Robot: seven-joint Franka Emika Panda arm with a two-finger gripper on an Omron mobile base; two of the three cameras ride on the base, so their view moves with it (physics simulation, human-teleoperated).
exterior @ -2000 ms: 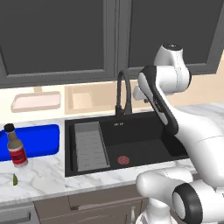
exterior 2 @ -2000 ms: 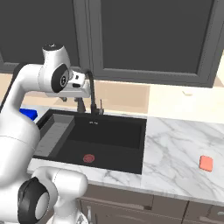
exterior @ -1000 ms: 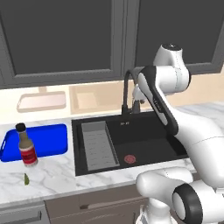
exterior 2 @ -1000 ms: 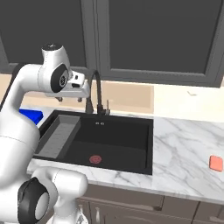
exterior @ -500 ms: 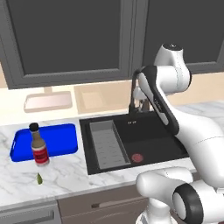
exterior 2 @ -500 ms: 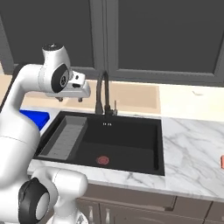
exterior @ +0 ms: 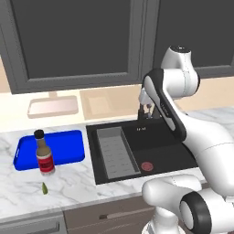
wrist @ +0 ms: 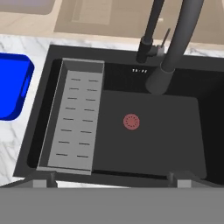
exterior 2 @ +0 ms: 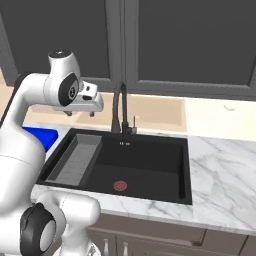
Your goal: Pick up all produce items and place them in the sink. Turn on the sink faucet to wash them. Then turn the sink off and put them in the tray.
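Hovering high over the sink (exterior 2: 150, 145), the pincer (exterior 2: 80, 113) points down, parted and empty.

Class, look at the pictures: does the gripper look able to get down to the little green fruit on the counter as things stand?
Probably yes: the fruit lies alone on open counter, the bottle behind it and apart, but the gripper hangs high over the sink, so a long swing is needed.

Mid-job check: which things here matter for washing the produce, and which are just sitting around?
For the job:
small green fruit, on the counter in front of the bottle
sink
faucet
blue tray

Just lying about:
brown bottle, standing at the blue tray's front edge
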